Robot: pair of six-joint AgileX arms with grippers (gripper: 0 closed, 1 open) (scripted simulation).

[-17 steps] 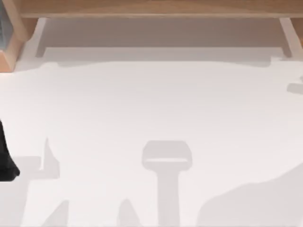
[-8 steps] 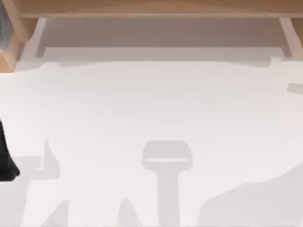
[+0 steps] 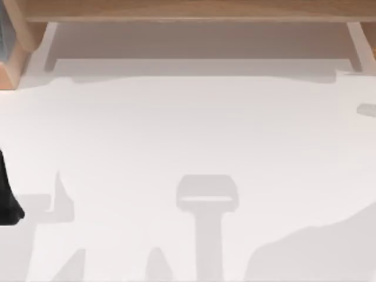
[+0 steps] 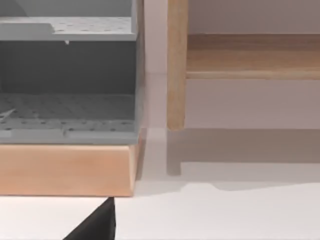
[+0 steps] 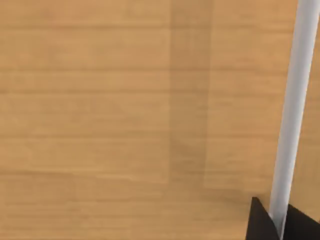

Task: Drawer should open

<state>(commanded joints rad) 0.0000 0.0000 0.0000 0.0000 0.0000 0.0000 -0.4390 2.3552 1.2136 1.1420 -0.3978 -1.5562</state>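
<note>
The right gripper (image 5: 279, 222) is clenched on the drawer's white bar handle (image 5: 292, 115), which lies close against the wooden drawer front (image 5: 125, 115), while the left arm (image 3: 7, 194) is parked at the white table's (image 3: 188, 147) left edge, its gripper state indeterminable.

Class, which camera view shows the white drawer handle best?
The right wrist view: the white handle crosses the wooden drawer front, with the right gripper at it. The top and left wrist views offer no clear handle.
</note>
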